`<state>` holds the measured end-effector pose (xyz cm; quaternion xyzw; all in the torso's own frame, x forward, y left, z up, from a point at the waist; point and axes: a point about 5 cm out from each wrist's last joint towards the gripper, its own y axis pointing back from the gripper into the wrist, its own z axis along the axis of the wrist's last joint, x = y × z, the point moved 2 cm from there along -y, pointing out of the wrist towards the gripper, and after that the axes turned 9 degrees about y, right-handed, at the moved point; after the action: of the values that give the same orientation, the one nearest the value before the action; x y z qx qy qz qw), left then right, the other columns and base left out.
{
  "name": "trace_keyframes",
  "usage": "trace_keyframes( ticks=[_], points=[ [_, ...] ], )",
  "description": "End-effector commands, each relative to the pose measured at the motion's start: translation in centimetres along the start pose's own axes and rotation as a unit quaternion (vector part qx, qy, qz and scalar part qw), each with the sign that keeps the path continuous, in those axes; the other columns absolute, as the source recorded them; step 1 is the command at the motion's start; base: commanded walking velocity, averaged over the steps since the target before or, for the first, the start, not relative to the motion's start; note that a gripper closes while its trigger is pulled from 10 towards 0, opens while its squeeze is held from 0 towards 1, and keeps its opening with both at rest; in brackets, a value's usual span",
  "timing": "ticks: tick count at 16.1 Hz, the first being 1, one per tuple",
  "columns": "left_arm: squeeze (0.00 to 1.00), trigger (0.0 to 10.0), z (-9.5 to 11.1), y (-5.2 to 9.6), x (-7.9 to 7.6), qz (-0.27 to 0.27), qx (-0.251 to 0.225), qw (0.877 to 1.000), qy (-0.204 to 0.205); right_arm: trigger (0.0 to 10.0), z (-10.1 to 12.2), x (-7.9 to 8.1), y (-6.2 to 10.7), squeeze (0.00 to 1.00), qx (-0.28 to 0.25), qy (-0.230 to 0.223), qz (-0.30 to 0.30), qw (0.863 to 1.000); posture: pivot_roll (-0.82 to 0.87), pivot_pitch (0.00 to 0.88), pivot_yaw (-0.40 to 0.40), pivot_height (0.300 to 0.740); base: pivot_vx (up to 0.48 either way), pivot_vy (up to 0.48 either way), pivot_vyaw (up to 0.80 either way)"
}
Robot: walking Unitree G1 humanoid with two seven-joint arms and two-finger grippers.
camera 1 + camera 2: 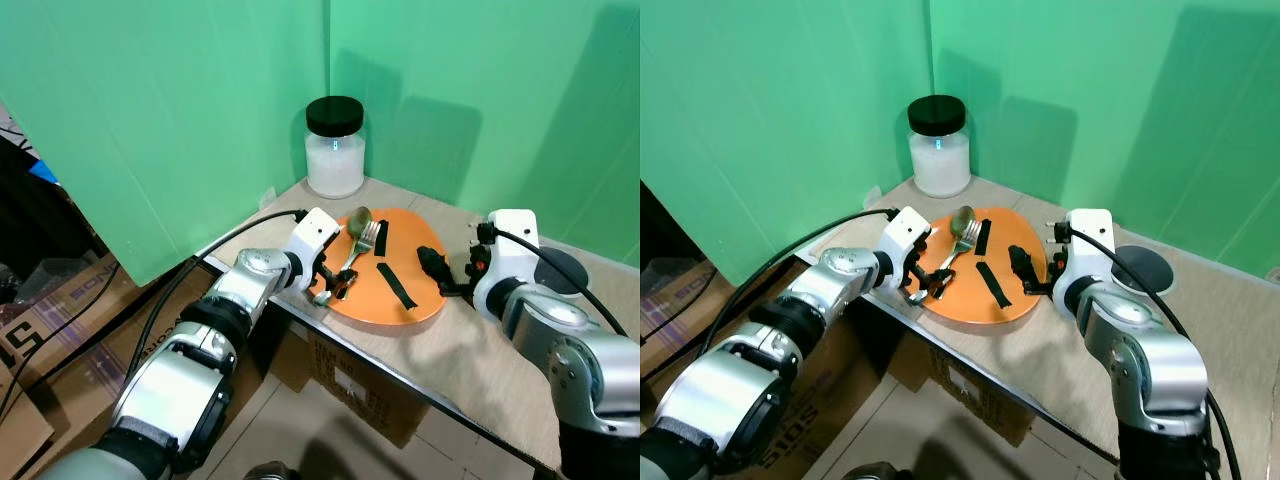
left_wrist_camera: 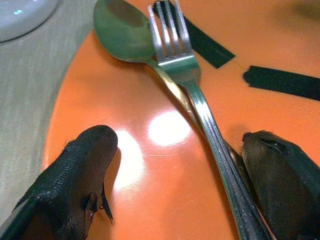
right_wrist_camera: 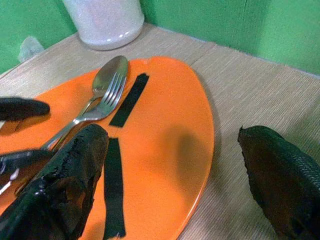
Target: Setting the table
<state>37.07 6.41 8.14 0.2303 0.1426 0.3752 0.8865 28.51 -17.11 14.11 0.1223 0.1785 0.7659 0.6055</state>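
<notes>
An orange plate (image 1: 405, 305) lies near the table's front edge. A metal fork (image 1: 364, 242) and spoon (image 1: 358, 219) rest side by side on it, next to two black strips (image 1: 397, 285). My left gripper (image 1: 335, 285) sits at the plate's left rim, open, with its fingers (image 2: 75, 170) astride the two handles (image 2: 215, 142); the handles lie close to one finger. My right gripper (image 1: 440, 272) is open at the plate's right rim (image 3: 207, 135). One of its fingertips (image 3: 70, 175) is over the plate and the other is over the table mat.
A white jar with a black lid (image 1: 335, 148) stands in the back corner against the green screens (image 1: 200, 120). A dark round disc (image 1: 1142, 270) lies behind my right wrist. Cardboard boxes (image 1: 350, 385) sit under the table and on the floor to the left.
</notes>
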Motion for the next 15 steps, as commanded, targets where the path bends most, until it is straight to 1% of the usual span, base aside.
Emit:
trace_keyframes(
  ticks=[1,2,3,4,6,8,11,15],
  points=[
    [0.0,8.7,0.2,0.0,0.3,0.01,0.004,1.0,-0.008,10.0,0.1,0.6,0.2,0.0,0.0,0.003,0.02,1.0,-0.06,0.0,0.111,0.74,0.0,0.0,0.0],
    [0.0,3.4,0.0,0.0,0.5,0.019,0.009,1.0,-0.007,10.0,-0.1,1.0,0.4,0.0,0.008,0.019,0.044,0.999,-0.06,0.0,0.114,0.74,0.0,0.0,0.0],
    [0.0,0.0,0.0,-0.1,0.5,0.022,0.008,1.0,0.005,10.0,-0.4,1.4,0.9,0.0,0.018,0.047,0.078,0.996,-0.06,0.0,0.117,0.74,0.0,0.0,0.0],
    [0.0,0.0,0.1,-0.1,0.5,0.019,0.001,1.0,0.02,10.0,-0.5,1.7,1.3,0.0,0.024,0.074,0.109,0.991,-0.06,0.0,0.118,0.74,0.0,0.0,0.0],
    [0.0,0.0,0.2,-0.1,0.4,0.015,-0.005,0.999,0.029,10.0,-0.5,1.8,1.6,0.0,0.027,0.085,0.122,0.989,-0.06,0.0,0.118,0.74,0.0,0.0,0.0],
    [0.0,0.0,-0.1,-0.1,0.6,0.02,0.005,0.999,0.032,10.0,-0.3,1.8,1.7,0.0,0.029,0.103,0.134,0.985,-0.05,0.0,0.115,0.74,0.0,0.0,0.0],
    [0.0,0.0,-0.1,-0.1,0.6,0.018,0.006,0.999,0.04,10.0,-0.3,1.9,1.8,0.0,0.031,0.117,0.147,0.982,-0.05,0.0,0.119,0.74,0.0,0.0,0.0],
    [0.0,0.0,-0.3,0.0,0.8,0.018,0.015,0.999,0.039,10.0,-0.5,2.1,1.8,0.0,0.034,0.121,0.15,0.981,-0.05,0.0,0.12,0.74,0.0,0.0,0.0]
  ],
)
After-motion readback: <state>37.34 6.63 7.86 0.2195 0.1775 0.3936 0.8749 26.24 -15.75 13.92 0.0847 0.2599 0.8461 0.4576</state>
